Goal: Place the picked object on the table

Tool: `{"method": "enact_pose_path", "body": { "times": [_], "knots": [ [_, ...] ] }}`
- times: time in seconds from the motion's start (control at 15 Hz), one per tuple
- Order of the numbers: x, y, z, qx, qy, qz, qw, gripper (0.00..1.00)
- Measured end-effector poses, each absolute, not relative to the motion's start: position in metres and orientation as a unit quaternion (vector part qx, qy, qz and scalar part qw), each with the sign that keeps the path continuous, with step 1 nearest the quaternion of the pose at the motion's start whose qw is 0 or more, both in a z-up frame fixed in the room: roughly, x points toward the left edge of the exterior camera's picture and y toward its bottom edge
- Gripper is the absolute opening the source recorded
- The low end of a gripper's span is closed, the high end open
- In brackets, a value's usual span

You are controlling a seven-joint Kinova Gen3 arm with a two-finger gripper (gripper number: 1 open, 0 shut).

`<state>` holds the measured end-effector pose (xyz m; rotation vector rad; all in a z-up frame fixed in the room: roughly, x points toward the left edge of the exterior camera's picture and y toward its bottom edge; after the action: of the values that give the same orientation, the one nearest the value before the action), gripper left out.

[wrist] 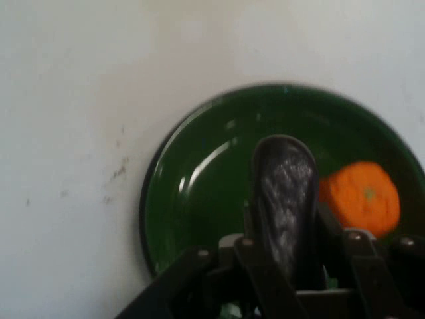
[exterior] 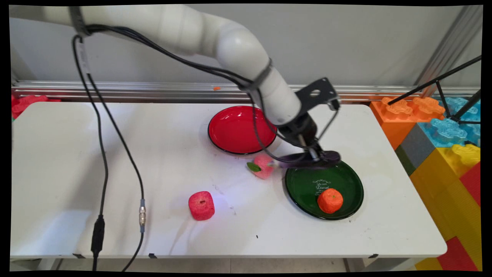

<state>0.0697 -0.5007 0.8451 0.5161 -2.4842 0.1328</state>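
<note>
My gripper hangs low over the far rim of a dark green plate, its fingers closed on a dark purple eggplant. In the hand view the gripper points across the green plate, and an orange toy fruit lies just right of it. That orange fruit sits on the near part of the plate. A pink toy fruit with a green leaf lies on the table just left of the gripper, beside the plate's rim.
A red plate stands behind the pink fruit. A red toy fruit lies on the table toward the near side. Black cables hang over the table's left half. Big coloured blocks are stacked off the right edge.
</note>
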Motion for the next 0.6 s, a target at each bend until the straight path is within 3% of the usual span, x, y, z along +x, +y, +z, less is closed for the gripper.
{"method": "enact_pose_path", "body": {
  "times": [0.33,0.6],
  "knots": [
    [0.132,-0.494,0.854,0.161,-0.952,0.042,0.257,0.00],
    [0.194,-0.485,0.841,0.137,-0.962,0.030,0.233,0.00]
  ]
}}
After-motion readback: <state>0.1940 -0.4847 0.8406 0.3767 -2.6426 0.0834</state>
